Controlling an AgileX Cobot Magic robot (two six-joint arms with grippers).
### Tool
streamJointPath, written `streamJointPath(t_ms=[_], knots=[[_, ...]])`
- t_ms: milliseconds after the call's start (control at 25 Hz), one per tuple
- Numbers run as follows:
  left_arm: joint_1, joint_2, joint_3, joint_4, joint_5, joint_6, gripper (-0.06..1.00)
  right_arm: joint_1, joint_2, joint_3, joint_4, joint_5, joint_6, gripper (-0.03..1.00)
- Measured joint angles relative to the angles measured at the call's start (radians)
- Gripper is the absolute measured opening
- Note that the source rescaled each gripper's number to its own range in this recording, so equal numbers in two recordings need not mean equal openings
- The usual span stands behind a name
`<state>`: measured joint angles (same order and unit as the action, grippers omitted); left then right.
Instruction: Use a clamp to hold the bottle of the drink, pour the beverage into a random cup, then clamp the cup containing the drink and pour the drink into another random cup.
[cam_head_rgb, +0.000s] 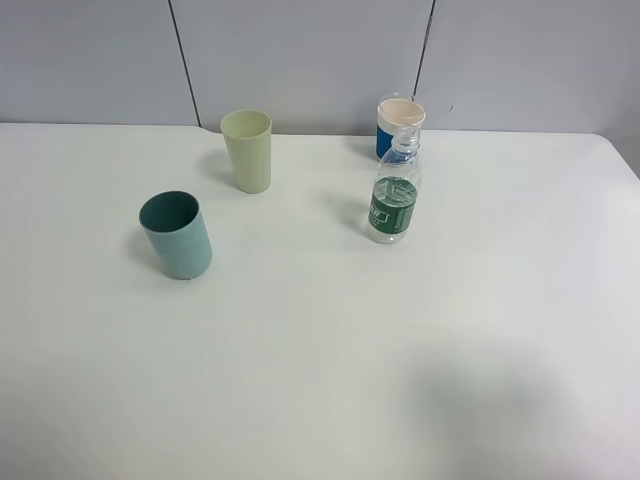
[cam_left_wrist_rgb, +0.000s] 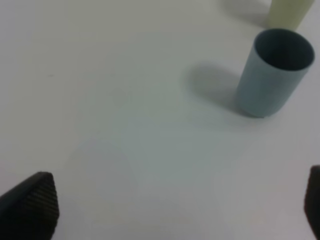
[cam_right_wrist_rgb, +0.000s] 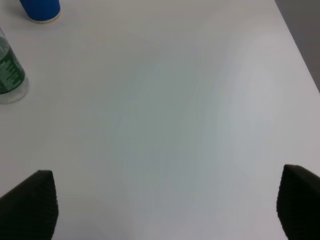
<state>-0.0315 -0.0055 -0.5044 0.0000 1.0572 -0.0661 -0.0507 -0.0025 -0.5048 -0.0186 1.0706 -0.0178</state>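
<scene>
A clear bottle (cam_head_rgb: 394, 200) with a green label stands upright right of the table's middle; its base also shows in the right wrist view (cam_right_wrist_rgb: 9, 75). Behind it stands a blue cup (cam_head_rgb: 399, 125) with a white rim, seen too in the right wrist view (cam_right_wrist_rgb: 41, 10). A teal cup (cam_head_rgb: 176, 235) stands at the left, and a pale green cup (cam_head_rgb: 247, 150) behind it. The left wrist view shows the teal cup (cam_left_wrist_rgb: 272, 72) and the pale green cup (cam_left_wrist_rgb: 289, 12). My left gripper (cam_left_wrist_rgb: 170, 212) is open over bare table. My right gripper (cam_right_wrist_rgb: 167, 210) is open, holding nothing.
The white table (cam_head_rgb: 320, 350) runs to a grey wall (cam_head_rgb: 300, 50) at the back. Its right edge (cam_right_wrist_rgb: 300, 50) shows in the right wrist view. Neither arm appears in the high view.
</scene>
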Motion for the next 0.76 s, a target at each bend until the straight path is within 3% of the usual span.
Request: streamJointPath(t_ms=[760], knots=[[0.0, 0.0, 0.0, 0.0, 0.0, 0.0, 1.0, 0.0, 0.0, 0.0, 0.0, 0.0, 0.0, 0.7]])
